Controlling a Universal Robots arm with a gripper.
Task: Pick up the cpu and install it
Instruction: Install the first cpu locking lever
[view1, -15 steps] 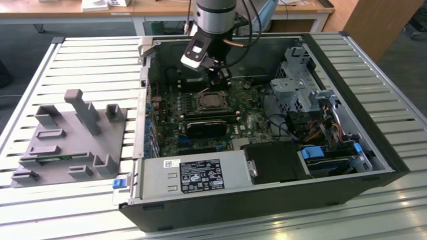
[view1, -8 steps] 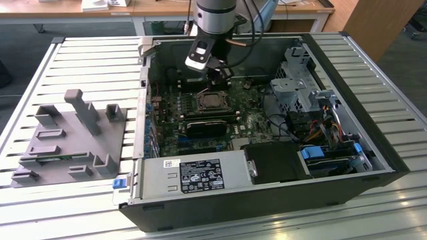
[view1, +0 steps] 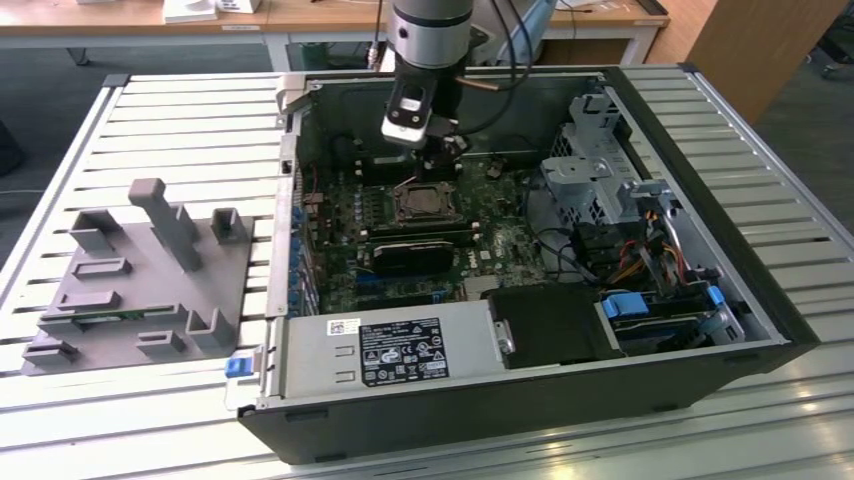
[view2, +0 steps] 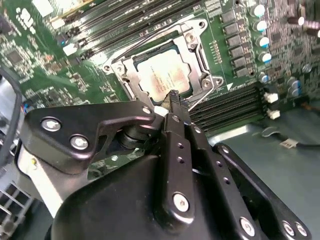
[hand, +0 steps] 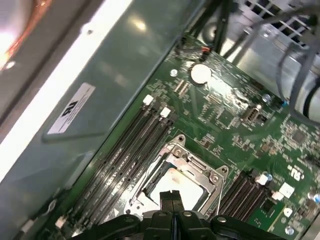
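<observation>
Arm reaches down into the open computer case (view1: 694, 200), end effector (view2: 173, 100) with fingers pressed together and holding nothing, poised just above the cpu (view2: 162, 77) seated in its motherboard socket (hand: 176, 182).

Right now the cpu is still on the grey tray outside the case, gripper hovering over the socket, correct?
Not quite. The cpu already sits in the socket on the motherboard, as the second wrist view shows. The gripper does hover over the socket.
</observation>
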